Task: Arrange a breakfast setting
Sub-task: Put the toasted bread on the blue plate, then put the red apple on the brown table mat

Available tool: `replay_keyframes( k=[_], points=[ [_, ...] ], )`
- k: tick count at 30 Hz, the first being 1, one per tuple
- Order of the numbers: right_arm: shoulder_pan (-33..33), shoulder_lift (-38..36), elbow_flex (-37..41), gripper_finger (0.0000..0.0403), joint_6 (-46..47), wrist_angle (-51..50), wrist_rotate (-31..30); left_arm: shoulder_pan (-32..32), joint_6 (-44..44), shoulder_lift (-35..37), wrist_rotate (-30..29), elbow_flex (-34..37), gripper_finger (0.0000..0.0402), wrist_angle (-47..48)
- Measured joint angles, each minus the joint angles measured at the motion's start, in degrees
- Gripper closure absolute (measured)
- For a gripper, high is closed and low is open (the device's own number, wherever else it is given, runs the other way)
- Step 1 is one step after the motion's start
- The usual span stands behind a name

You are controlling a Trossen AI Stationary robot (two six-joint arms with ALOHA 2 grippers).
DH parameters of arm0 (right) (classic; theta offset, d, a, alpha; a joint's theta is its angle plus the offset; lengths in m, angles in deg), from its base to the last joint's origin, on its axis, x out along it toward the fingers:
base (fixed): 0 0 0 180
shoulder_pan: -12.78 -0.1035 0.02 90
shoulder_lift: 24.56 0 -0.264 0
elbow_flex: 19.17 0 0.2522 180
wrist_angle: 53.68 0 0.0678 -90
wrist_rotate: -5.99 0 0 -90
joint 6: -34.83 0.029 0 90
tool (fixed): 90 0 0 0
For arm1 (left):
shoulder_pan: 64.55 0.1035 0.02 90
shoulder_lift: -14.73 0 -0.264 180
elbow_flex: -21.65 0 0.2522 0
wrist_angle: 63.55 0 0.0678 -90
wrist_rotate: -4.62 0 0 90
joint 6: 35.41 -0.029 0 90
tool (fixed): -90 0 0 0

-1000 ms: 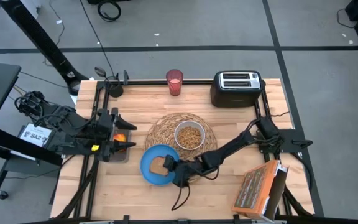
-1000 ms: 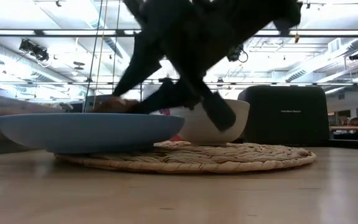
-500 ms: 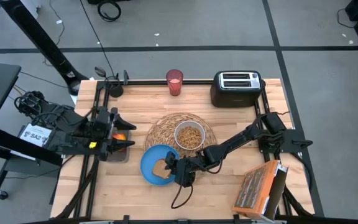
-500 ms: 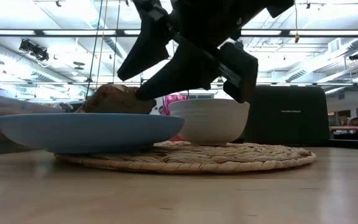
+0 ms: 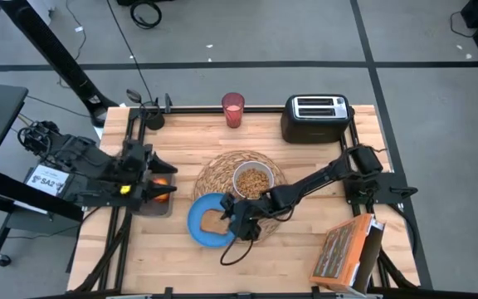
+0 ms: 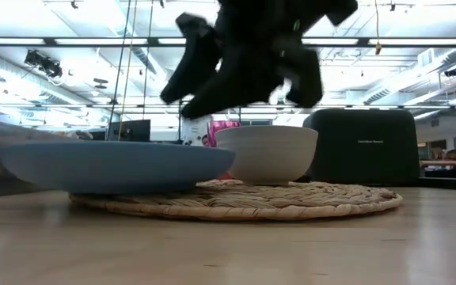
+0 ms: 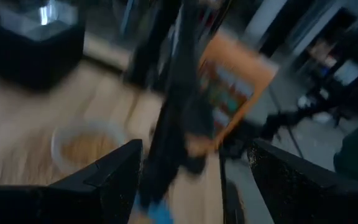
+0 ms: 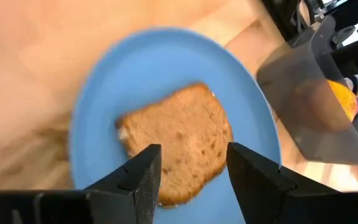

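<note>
The right end effector (image 5: 237, 218) is hovering over the plate (image 5: 199, 230) with its fingers (image 8: 140, 180) apart and empty. The toast (image 8: 179, 140) is lying flat on the plate, which is overlapping the placemat (image 5: 214, 176) beside the bowl (image 5: 253, 179). The left end effector (image 5: 160, 183) is waiting at the desk's (image 5: 305, 249) left edge, fingers apart.

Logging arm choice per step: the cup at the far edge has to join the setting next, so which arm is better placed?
Probably the right: the right gripper hangs open over the toast slice, mid-table, angled down toward the plate; the left gripper waits at the table's side.
</note>
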Motion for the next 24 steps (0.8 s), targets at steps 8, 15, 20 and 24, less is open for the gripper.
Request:
replay_keyframes(
  k=[8, 15, 20, 24],
  points=[
    [0.22, -5.85, 0.0, 0.021, 11.45, -1.18, -2.92, 3.35, 21.82, -0.33, 6.18, 0.02, 0.0109, 32.46],
    [-0.27, -17.17, 0.0, 0.017, 22.56, -0.92, -19.44, 13.99, 40.28, -2.36, 13.92, 0.23, 0.0103, 50.0],
    [1.8, -25.76, -0.02, 0.0125, 30.06, -0.87, -29.59, 16.66, 41.26, -2.41, 15.48, 4.81, 0.0085, 44.35],
    [4.59, -31.6, -0.02, 0.0088, 30.07, -0.94, -32.42, 19.01, 46.61, -2.58, 18.29, 11.89, 0.0083, 44.41]
  ],
)
